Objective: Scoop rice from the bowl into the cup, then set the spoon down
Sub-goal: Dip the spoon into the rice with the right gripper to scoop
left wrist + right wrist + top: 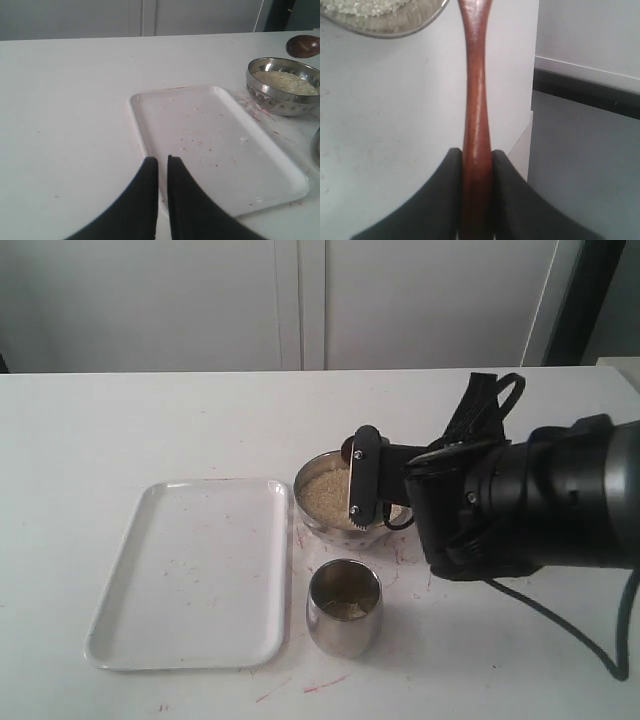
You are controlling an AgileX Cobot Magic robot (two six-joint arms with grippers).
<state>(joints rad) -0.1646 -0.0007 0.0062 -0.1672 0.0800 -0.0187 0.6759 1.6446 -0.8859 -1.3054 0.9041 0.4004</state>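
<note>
A white desk (150, 420), pale cupboards (200, 300) behind. Near the front edge stands the cup (343, 608), with the bowl (310, 515) of rice (325, 495) just beyond. The right gripper (476, 152) clamps the spoon (476, 100) by its handle beside the bowl, probably ready to dip; only its wrist view shows that clamp. The left gripper (162, 162), nearly closed and empty, hovers at the tray (270, 165).

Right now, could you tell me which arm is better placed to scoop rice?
Right: the right gripper holds the brown wooden spoon at the round steel bowl of rice; the left gripper, empty, is by the white tray.
</note>
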